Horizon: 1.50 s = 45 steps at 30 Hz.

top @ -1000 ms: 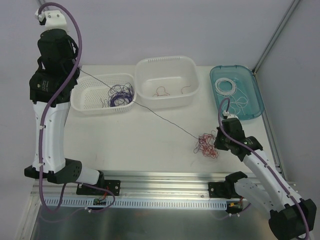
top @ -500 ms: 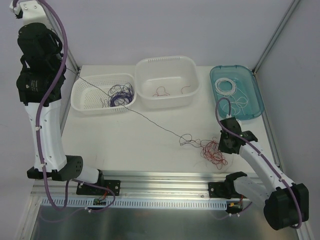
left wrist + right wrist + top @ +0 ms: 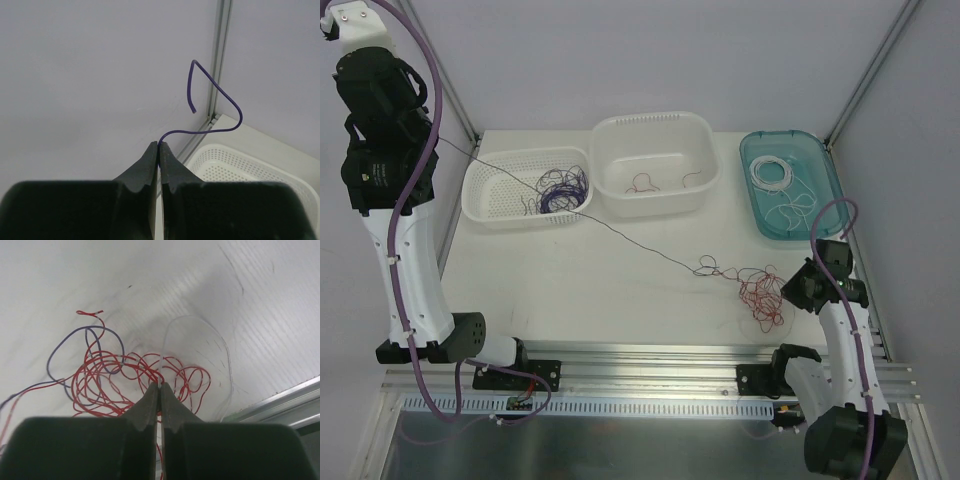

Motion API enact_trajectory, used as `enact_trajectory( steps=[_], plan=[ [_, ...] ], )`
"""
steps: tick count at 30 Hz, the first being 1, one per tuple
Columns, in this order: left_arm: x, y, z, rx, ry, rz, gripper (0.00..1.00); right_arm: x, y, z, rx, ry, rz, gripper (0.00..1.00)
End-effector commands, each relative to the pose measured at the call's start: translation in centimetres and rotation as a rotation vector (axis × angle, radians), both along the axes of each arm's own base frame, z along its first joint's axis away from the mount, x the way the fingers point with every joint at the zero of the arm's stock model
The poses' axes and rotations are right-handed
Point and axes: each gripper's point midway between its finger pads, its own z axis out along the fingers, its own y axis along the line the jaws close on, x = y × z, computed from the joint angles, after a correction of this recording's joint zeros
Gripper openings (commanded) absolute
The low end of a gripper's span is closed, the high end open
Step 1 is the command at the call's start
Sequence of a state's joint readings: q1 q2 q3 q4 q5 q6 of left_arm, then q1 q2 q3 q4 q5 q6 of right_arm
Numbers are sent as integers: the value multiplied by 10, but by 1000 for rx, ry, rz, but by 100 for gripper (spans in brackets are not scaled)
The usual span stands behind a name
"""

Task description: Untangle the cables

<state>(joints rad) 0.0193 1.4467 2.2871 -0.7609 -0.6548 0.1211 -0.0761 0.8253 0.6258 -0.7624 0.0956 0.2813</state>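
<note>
A tangle of red cables [image 3: 761,294] lies on the table at the front right. My right gripper [image 3: 160,385] is shut on several of its red strands [image 3: 120,371] and on a thin white one. A single purple cable [image 3: 620,233] runs taut from that tangle across the table, up to the far left. There my left gripper [image 3: 159,144], raised high beside the wall, is shut on its end. The free purple tip [image 3: 220,97] curls above the jaws. A purple loop [image 3: 70,342] still threads through the red strands.
A perforated white basket [image 3: 485,205] at the back left holds purple cables [image 3: 560,190]. A white tub [image 3: 700,135] beside it holds a few red ones [image 3: 642,184]. A teal tray [image 3: 832,195] at the back right holds white ones [image 3: 775,172]. A metal rail [image 3: 650,360] runs along the front edge.
My right gripper dragged the red tangle right, toward the table's right edge. My left arm rose further up and left, drawing the purple cable out longer.
</note>
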Motion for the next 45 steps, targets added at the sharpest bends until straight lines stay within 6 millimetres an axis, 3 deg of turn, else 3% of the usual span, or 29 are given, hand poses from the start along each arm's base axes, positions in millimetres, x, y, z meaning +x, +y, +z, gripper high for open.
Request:
enact_trajectory(
  steps=[1,7,13,15,17,19,20,22,23,26,29,34,39,45],
  plan=[
    [-22,8,20,17,-78,33,0,10,7,12,205,-83,-108,1],
    [-27,18,9,25,-44,71,0,31,13,25,291,-110,-102,1],
    [-38,27,7,37,-41,117,0,26,-10,21,190,-83,-168,1],
    [-32,19,0,11,-44,56,0,32,-9,26,152,-99,-64,7],
    [-16,-4,-23,-63,-32,-80,0,38,8,31,121,-64,66,12],
    [-11,-16,-52,-120,9,-145,0,40,31,33,71,-43,242,22],
    [-5,-28,-63,-168,11,-205,0,44,34,38,48,-44,279,33],
    [-3,-40,-92,-227,54,-254,0,45,55,44,32,-56,393,46],
    [-3,-43,-101,-244,69,-268,0,47,62,49,34,-76,431,57],
    [-6,-57,-132,-303,115,-324,0,48,91,63,30,-134,609,67],
    [-10,-72,-157,-366,152,-385,0,47,127,78,22,-179,823,69],
    [-16,-80,-179,-408,184,-410,0,48,172,79,-95,-152,1009,69],
    [-21,-83,-188,-422,194,-412,0,55,219,74,-42,-156,914,67],
    [-25,-84,-195,-432,202,-410,0,56,259,47,2,-126,803,64]
  ],
)
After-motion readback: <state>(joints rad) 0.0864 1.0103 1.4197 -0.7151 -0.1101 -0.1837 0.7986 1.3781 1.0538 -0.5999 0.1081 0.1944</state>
